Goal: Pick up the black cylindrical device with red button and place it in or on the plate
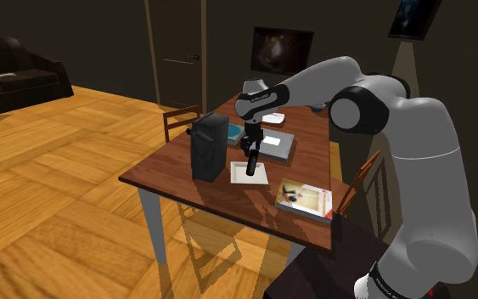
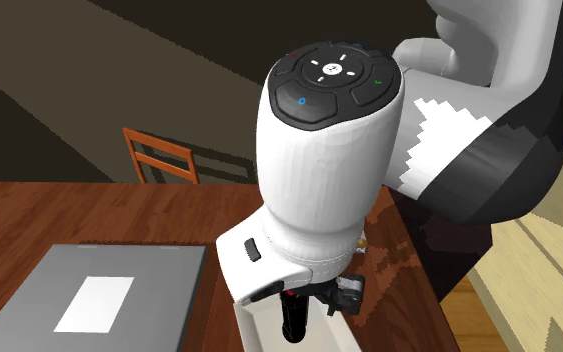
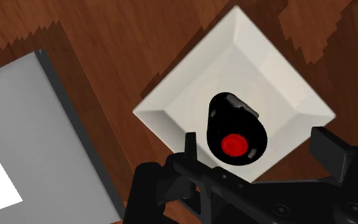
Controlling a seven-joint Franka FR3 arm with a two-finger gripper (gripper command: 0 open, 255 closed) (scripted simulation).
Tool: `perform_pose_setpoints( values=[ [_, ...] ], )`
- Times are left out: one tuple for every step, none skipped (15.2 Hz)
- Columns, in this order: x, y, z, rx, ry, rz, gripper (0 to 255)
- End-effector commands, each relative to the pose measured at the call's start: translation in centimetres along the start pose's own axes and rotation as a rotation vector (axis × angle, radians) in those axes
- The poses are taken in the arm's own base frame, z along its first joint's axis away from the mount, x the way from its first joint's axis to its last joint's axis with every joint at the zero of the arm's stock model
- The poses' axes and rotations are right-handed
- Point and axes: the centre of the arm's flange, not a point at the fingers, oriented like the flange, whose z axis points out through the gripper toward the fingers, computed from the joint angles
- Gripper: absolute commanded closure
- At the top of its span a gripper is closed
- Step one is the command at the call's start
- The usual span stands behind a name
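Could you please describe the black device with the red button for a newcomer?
On the wooden table, beside the flat grey box, lies a square white plate. The device stands upright on it, under the tool: a black cylinder with a red button on top, unlike its pale neighbours.

The room is dim, the walls point(image 1: 101, 42) nearly dark. The table point(image 1: 160, 174) throws a shadow on the floor point(image 1: 59, 195). Shadow edges on its top look jagged.
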Motion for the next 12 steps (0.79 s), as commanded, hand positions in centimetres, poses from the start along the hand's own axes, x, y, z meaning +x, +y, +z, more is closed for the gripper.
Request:
perform_pose_setpoints(
  values=[
    [0.0,0.0,0.0,0.0,0.0,0.0,0],
    [0.0,0.0,0.0,0.0,0.0,0.0,0],
    [0.0,0.0,-1.3,0.0,0.0,0.0,0],
    [0.0,0.0,-2.6,0.0,0.0,0.0,0],
    [0.0,0.0,-4.0,0.0,0.0,0.0,0],
    [0.0,0.0,-5.0,0.0,0.0,0.0,0],
    [0.0,0.0,-5.0,0.0,0.0,0.0,0],
    [0.0,0.0,-5.0,0.0,0.0,0.0,0],
    [0.0,0.0,-5.0,0.0,0.0,0.0,0],
    [0.0,0.0,-5.0,0.0,0.0,0.0,0],
    [0.0,0.0,-5.0,0.0,0.0,0.0,0],
    [0.0,0.0,-5.0,0.0,0.0,0.0,0]
  ],
)
